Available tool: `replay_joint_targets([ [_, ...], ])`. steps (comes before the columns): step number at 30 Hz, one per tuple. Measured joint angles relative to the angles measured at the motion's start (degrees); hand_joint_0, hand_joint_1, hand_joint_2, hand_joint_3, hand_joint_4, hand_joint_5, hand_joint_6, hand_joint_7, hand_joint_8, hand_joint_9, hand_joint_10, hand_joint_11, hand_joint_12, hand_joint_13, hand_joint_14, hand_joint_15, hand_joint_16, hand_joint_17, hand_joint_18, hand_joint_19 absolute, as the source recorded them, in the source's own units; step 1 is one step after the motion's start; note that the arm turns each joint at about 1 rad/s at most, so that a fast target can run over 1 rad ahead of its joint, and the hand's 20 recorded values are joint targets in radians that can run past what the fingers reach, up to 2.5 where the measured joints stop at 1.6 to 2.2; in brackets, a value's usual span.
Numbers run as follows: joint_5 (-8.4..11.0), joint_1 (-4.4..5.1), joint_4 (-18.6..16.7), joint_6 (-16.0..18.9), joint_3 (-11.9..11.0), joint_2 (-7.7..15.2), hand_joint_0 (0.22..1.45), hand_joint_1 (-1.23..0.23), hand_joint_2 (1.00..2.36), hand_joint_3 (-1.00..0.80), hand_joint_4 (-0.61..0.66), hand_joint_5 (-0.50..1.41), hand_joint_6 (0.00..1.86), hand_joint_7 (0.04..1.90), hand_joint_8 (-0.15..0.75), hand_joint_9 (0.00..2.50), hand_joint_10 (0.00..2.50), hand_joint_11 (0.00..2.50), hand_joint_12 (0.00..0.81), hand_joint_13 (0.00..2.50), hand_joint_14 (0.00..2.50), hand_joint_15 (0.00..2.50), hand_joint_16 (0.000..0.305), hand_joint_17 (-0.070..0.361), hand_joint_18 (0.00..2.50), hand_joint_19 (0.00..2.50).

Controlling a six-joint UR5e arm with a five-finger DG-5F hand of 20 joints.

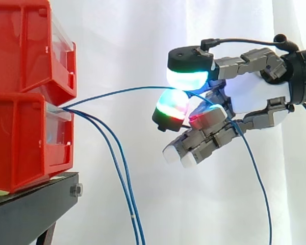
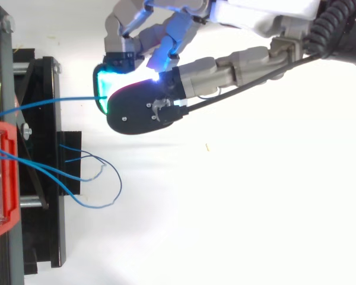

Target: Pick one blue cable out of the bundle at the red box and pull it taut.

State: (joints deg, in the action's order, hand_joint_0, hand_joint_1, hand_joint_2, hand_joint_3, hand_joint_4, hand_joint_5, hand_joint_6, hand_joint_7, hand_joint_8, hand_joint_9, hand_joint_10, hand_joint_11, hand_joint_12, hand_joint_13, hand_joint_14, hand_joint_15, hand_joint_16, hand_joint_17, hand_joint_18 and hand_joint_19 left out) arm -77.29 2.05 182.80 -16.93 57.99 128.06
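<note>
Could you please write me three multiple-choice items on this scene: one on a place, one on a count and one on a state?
1. Where do the blue cables leave from? A upper bin; B lower bin; C stand.
2. How many cables hang free below that bin? A none; B five; C two.
3. What is the hand doing? A shut on one cable; B open, clear of all cables; C curled on nothing.
Answers: 1 B, they fan out from the lower bin's front. 2 C, two strands drop side by side. 3 A, the fingers pinch the cable that runs over from the bin.
</note>
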Motion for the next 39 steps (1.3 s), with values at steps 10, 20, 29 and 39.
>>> replay_joint_targets([
  [10,-0.05,0.05,0.1,0.1,0.0,0.0,0.61,-0.68,1.02,-0.28,0.08,-0.2,0.94,0.91,0.288,1.07,0.09,1.44,0.391,0.59,0.01,0.39,0.05,0.112,0.5,0.27],
  [20,-0.05,0.06,0.1,0.1,0.0,0.0,0.6,-0.65,1.01,-0.32,0.08,-0.2,0.94,0.91,0.291,1.08,0.06,1.44,0.393,0.58,0.01,0.39,0.049,0.111,0.49,0.27],
  [29,0.01,0.07,0.0,0.1,0.0,0.0,0.64,-0.73,1.02,-0.25,0.05,-0.19,0.94,0.95,0.292,1.08,0.05,1.44,0.389,0.59,0.01,0.38,0.049,0.111,0.5,0.25],
  [39,0.02,0.07,0.1,0.1,0.0,0.0,0.55,-0.65,1.0,-0.5,0.09,-0.19,0.94,0.89,0.302,1.07,0.05,1.43,0.4,0.58,0.01,0.4,0.051,0.115,0.49,0.26],
])
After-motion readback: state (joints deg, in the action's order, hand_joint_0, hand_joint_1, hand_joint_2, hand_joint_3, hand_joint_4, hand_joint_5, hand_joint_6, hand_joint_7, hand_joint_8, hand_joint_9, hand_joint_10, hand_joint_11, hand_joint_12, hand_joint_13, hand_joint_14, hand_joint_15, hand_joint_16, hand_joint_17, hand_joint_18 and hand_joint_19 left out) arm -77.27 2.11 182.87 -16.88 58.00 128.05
